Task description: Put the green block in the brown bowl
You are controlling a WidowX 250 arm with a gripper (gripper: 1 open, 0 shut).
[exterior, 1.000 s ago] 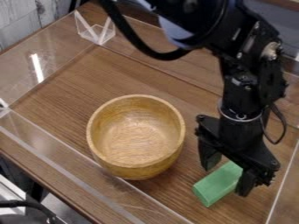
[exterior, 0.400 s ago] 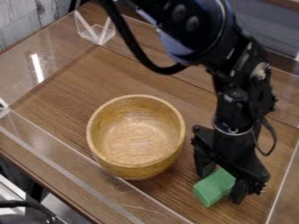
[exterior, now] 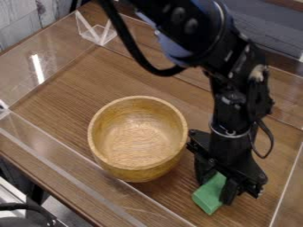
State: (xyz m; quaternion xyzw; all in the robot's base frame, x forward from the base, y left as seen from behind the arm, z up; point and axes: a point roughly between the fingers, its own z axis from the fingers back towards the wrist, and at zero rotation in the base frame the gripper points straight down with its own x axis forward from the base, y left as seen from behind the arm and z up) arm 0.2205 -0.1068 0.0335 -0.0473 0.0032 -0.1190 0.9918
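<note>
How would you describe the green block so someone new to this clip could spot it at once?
Find the wooden table, then the brown bowl near its front. Just right of the bowl, the gripper points down, shut on the green block. It is the only bright green thing there, small and flat-faced.

The black arm reaches down steeply, its pincer (exterior: 225,182) pointing straight down, jaws drawn together.

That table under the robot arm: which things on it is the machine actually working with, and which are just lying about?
In use:
- green block, gripper closed on it
- brown bowl, empty

Lying about:
- clear plastic stand, far corner
- clear wall edging the table
</note>
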